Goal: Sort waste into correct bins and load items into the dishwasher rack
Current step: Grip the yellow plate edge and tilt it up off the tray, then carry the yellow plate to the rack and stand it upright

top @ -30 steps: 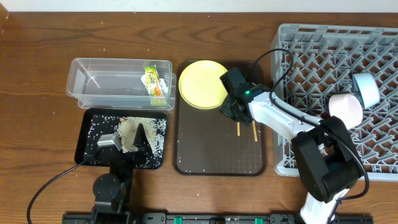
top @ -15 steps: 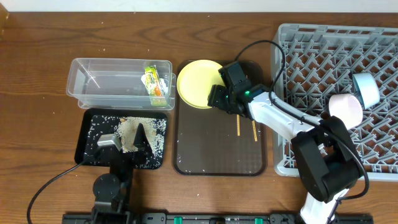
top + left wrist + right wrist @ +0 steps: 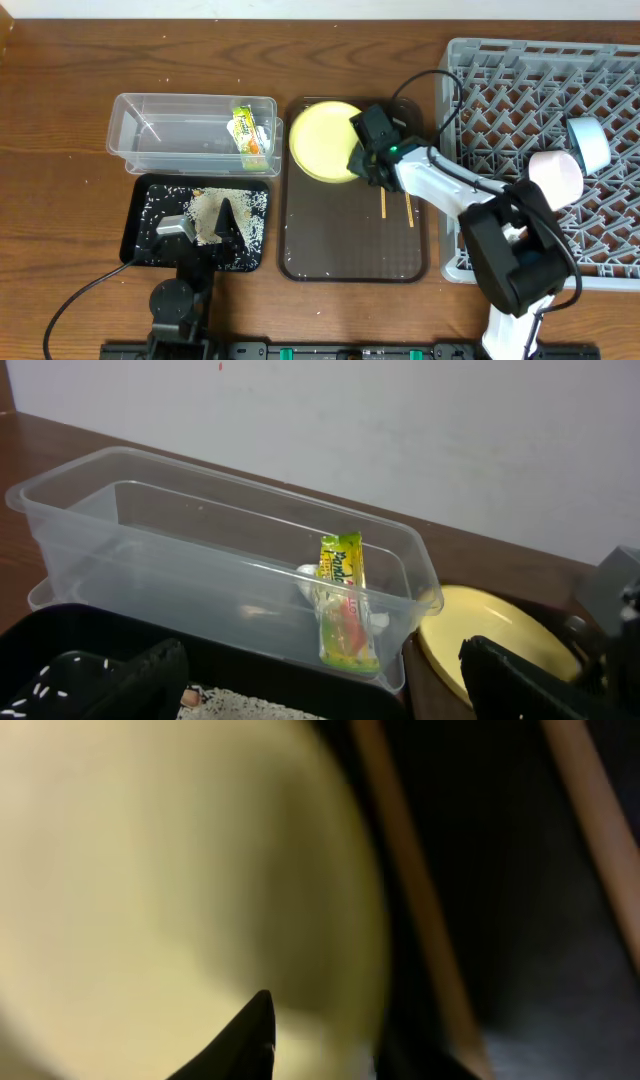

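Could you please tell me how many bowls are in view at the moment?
2. The light blue bowl sits near the right edge of the dishwasher rack. The pinkish-white bowl is just left of it, also in the rack. Part of the rack is covered, so another may be hidden.

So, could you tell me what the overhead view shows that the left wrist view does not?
Only overhead: the dishwasher rack, holding the light blue bowl and pinkish-white bowl, plus the chopsticks. Both: a pale back wall, the clear tub with the snack wrapper inside, the yellow plate and the black tray.
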`<action>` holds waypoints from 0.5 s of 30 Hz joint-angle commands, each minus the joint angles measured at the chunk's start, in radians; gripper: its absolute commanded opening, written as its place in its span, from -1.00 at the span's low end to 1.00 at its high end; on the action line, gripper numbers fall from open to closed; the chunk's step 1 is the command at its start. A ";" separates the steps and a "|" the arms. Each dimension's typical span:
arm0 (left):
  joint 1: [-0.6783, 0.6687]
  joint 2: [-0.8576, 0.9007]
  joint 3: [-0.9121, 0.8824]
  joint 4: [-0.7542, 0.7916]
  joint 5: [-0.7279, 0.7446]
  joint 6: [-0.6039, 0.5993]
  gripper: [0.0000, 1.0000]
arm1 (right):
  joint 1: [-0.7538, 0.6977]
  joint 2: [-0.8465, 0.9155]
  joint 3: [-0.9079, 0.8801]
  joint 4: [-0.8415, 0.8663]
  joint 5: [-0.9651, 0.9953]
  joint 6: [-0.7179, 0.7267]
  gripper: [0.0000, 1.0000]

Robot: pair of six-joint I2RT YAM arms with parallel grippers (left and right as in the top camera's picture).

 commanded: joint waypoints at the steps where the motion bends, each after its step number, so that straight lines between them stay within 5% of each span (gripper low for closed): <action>1: 0.004 -0.005 -0.020 -0.038 -0.012 0.013 0.79 | -0.006 0.084 -0.016 -0.018 -0.026 0.016 -0.33; 8: 0.004 -0.005 -0.020 -0.038 -0.012 0.013 0.79 | -0.010 0.029 -0.016 -0.024 -0.086 -0.064 -0.93; 15: 0.004 -0.005 -0.020 -0.038 -0.012 0.013 0.79 | -0.039 -0.212 -0.016 -0.113 0.029 -0.131 -0.98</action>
